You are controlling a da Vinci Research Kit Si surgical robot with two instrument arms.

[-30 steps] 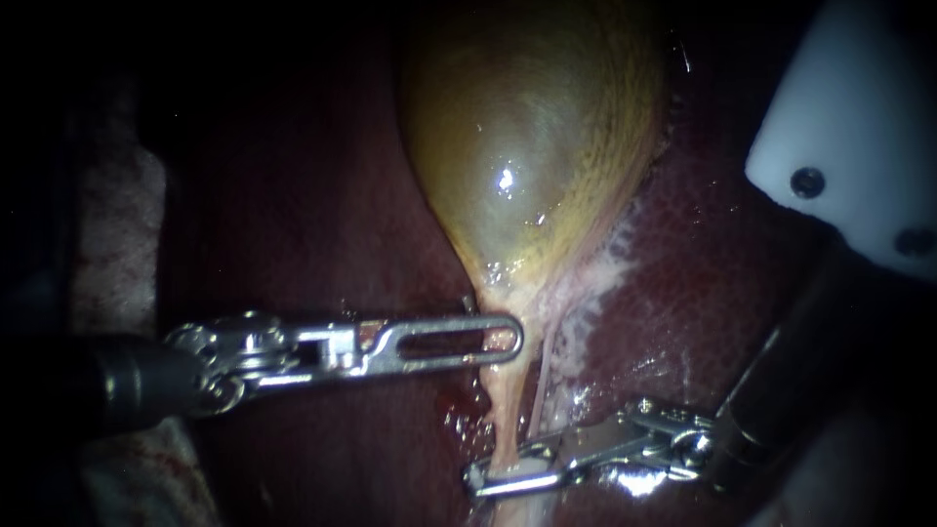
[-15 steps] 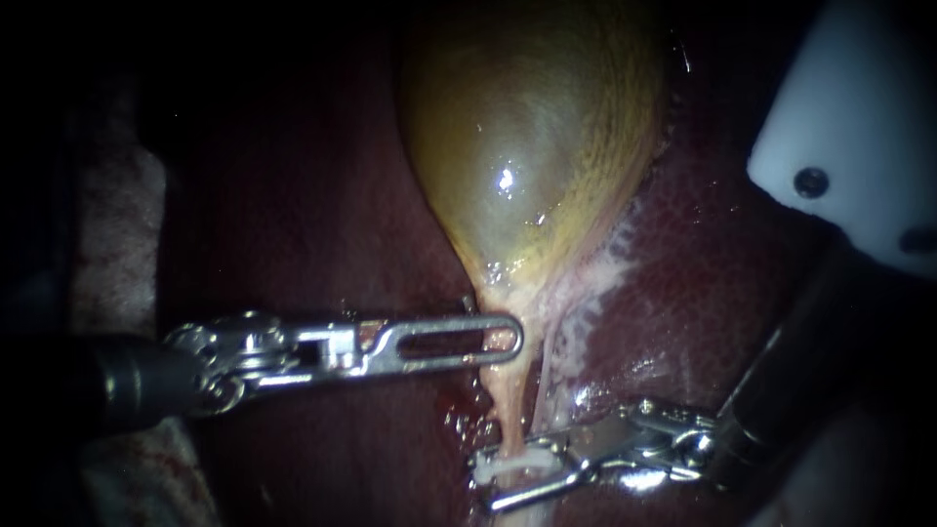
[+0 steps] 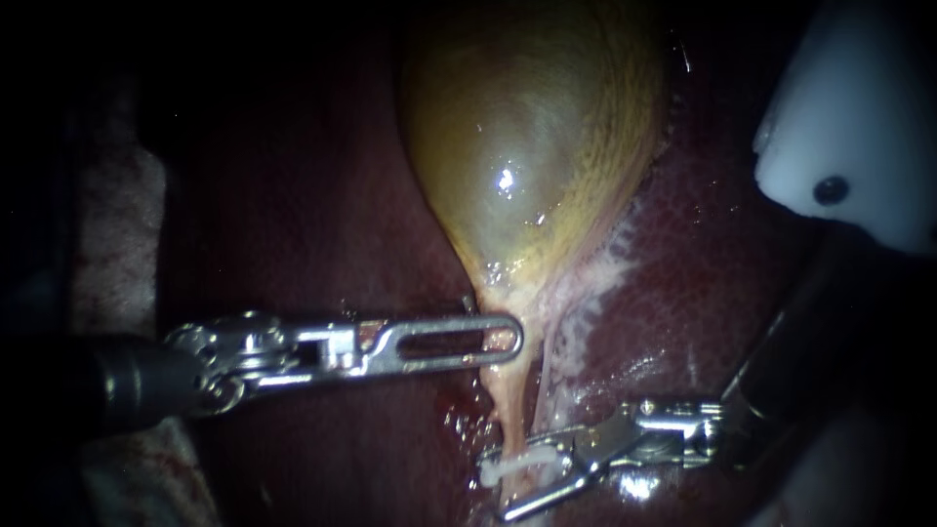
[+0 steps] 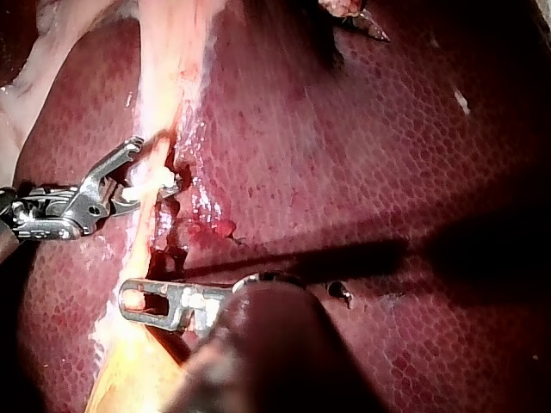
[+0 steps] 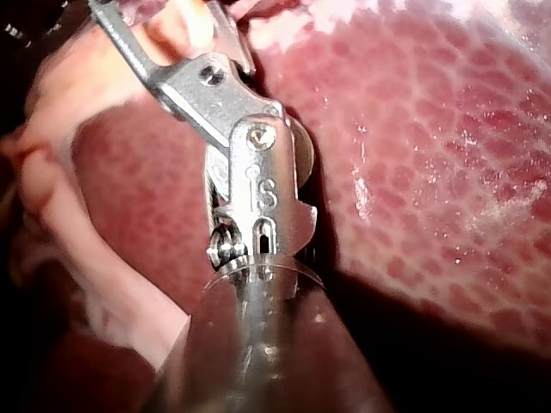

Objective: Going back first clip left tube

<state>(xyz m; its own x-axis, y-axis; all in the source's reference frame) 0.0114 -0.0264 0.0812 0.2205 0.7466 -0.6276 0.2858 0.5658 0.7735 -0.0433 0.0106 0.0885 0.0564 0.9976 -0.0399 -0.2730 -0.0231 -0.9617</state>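
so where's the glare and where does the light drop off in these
endoscope view: one small glint on the gallbladder, edges fall to black, white block lit brightest; left wrist view: a dark shadow band crosses the liver beside the left instrument; right wrist view: liver brightly lit, deep shadow beside the right instrument

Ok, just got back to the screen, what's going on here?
The left instrument has its jaws shut on the narrow neck of the gallbladder. Further down, a white clip sits across the tube, and the right instrument has its jaws open around it. The clip looks placed, so the right instrument can probably back off.
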